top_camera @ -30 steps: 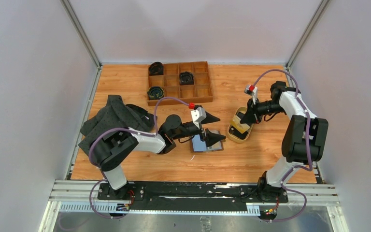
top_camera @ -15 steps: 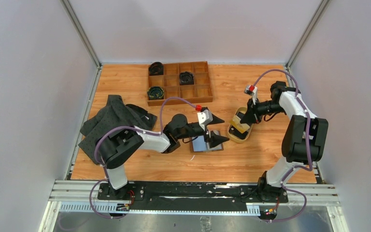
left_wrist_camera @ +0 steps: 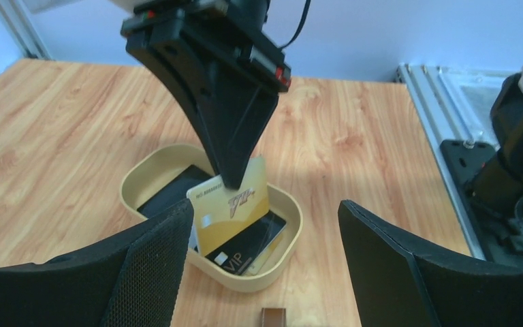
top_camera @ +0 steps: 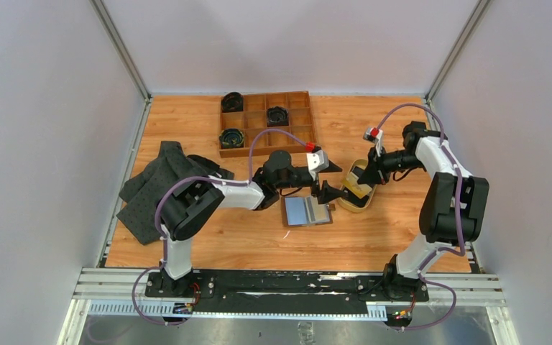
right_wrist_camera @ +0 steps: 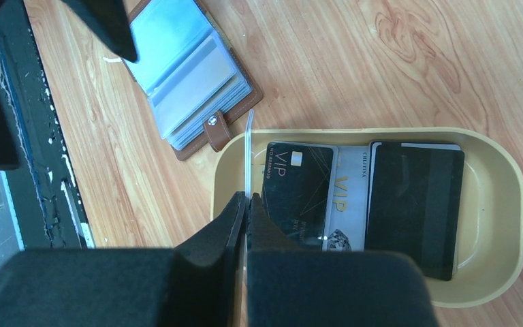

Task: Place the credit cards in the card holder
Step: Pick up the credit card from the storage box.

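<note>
**Left arm has swung across to the dish**

Since a second ago the left gripper [top_camera: 334,181] has come off the card holder [top_camera: 306,211] and now sits just beside the tan oval dish [left_wrist_camera: 143,178], facing it. Its fingers [left_wrist_camera: 151,272] stand wide apart with nothing between them.

On the wooden table [top_camera: 208,241] the card holder lies open, its pale sleeves up, close to the dish on the left arm's side.

Over the dish, the right gripper [left_wrist_camera: 235,178] is pinched tight on the top edge of the yellow-gold card [left_wrist_camera: 235,216], holding it tilted in the air, clear of the others. Those others lie flat in the dish: a black VIP card [right_wrist_camera: 296,187], a pale card [right_wrist_camera: 354,204] and a plain black card [right_wrist_camera: 415,204].
</note>
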Controlling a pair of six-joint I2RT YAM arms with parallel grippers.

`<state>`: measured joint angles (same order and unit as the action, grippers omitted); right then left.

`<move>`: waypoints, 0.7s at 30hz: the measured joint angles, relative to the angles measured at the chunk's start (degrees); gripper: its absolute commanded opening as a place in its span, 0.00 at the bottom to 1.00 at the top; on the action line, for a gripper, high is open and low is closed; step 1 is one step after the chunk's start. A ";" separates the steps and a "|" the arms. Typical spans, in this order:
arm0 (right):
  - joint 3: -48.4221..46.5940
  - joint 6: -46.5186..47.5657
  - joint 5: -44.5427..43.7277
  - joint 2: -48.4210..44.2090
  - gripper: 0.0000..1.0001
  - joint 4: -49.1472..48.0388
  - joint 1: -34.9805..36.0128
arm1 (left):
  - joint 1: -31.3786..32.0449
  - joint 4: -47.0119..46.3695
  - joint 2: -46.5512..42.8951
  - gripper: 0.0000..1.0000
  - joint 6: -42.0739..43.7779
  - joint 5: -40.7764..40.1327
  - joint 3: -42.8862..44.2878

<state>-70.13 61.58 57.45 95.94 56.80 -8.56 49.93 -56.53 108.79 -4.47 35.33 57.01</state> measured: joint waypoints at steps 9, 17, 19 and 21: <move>0.66 3.06 0.00 -2.82 0.00 -0.04 -0.09 | -1.40 8.66 2.43 0.69 3.96 2.05 4.24; 2.34 8.39 0.00 -7.04 0.00 -0.24 -0.11 | -2.51 10.95 4.81 0.58 3.48 2.47 7.15; 2.93 9.79 0.02 -7.74 0.00 -0.28 -0.11 | -2.51 12.09 5.70 0.58 3.56 2.58 8.26; 3.54 11.15 0.04 -8.24 0.00 -0.28 -0.11 | -2.51 13.42 6.71 0.57 3.65 2.58 9.64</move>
<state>-66.59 72.73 57.49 87.70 56.51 -8.67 47.42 -43.11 115.50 -0.82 37.91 66.65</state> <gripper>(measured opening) 0.012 0.579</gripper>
